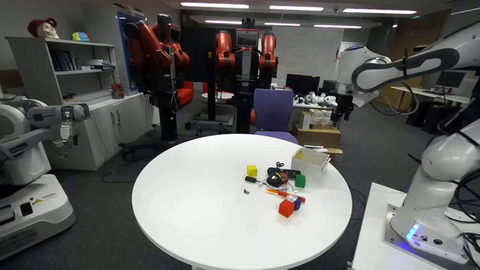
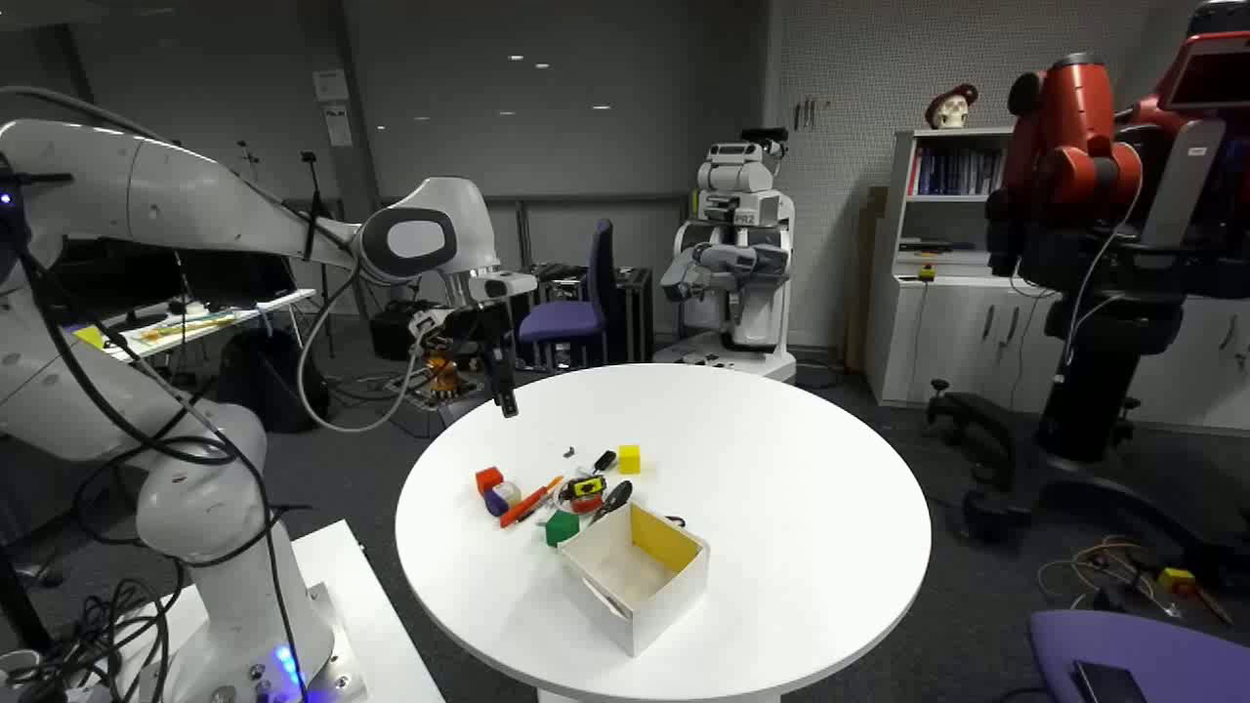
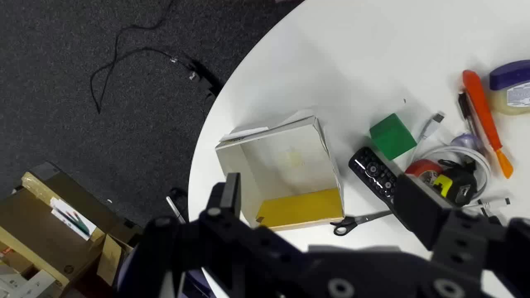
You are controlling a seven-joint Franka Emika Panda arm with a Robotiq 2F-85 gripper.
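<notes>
Tool (image 3: 325,196) hung empty, jaws apart; cardboard box (image 3: 285,169) lay below, between them in wrist view, remote control (image 3: 379,178) slanted beside.

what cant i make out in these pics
Remote: lower end partly behind one of the fingers, wrist view.
Jar: one side cut off by the right edge, wrist view.
White box: floor hidden by its near wall, in an exterior view.
Small dark piece: too small to identify, both exterior views.
</notes>
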